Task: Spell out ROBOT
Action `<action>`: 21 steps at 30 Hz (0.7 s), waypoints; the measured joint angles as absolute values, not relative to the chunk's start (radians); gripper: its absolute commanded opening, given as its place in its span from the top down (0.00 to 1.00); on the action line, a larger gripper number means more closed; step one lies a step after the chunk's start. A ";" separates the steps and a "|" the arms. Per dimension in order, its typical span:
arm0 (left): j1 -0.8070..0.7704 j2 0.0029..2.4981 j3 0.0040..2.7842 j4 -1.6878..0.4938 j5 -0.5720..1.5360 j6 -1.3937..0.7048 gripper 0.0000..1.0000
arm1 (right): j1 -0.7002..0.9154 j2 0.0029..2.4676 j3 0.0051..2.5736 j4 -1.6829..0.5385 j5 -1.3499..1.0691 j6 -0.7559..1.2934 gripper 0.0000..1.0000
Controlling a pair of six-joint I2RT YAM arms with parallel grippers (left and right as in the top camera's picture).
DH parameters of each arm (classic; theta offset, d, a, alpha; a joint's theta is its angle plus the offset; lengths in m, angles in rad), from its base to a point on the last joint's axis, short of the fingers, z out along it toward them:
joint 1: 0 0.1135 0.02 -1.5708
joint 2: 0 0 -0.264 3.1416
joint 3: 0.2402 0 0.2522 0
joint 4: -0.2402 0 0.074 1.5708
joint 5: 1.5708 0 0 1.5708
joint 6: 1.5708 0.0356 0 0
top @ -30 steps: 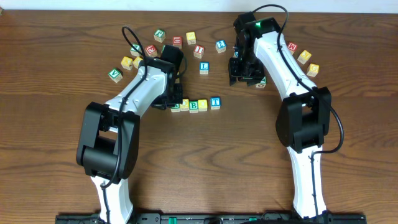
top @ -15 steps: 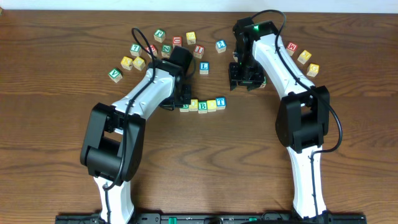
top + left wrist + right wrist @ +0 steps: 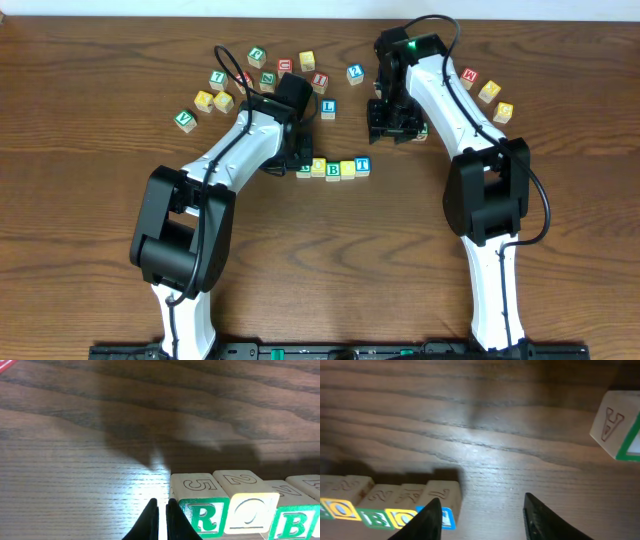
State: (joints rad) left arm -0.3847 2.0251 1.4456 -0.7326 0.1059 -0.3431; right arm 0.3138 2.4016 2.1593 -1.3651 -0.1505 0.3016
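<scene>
Five wooden cubes stand in a row at the table's middle: green R [image 3: 202, 517], yellow O [image 3: 318, 168], green B [image 3: 333, 170], a second yellow O [image 3: 348, 168] and blue T [image 3: 362, 164]. My left gripper [image 3: 297, 163] is shut with nothing in it, its tips [image 3: 161, 510] on the table against the R cube's left side. My right gripper [image 3: 395, 126] hovers open to the right of the row. In the right wrist view the T cube [image 3: 445, 512] lies just behind its left finger [image 3: 431, 515], and nothing sits between the fingers.
Loose cubes lie scattered along the back: a blue L [image 3: 328, 106], red ones [image 3: 285, 67], and green and yellow ones at the back left [image 3: 204, 100]. More cubes [image 3: 489, 91] sit at the right. A green-edged cube [image 3: 615, 425] is close to the right gripper.
My left gripper has slid right, pushing the row of cubes with it. The right gripper's jaws have narrowed a little while staying in place.
</scene>
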 measured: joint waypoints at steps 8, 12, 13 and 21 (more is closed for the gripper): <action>-0.386 2.025 1.446 -0.747 0.110 -0.342 0.92 | 0.340 2.402 2.159 -1.294 -0.177 0.302 0.55; -0.366 2.014 1.446 -0.783 0.105 -0.332 0.93 | 0.375 2.402 2.159 -1.231 -0.183 0.302 0.58; -0.354 2.005 1.446 -0.790 0.101 -0.331 0.93 | 0.389 2.402 2.158 -1.209 -0.184 0.302 0.58; -0.234 1.858 1.447 -0.819 0.073 -0.284 0.92 | 0.460 2.402 2.158 -1.113 -0.187 0.332 0.76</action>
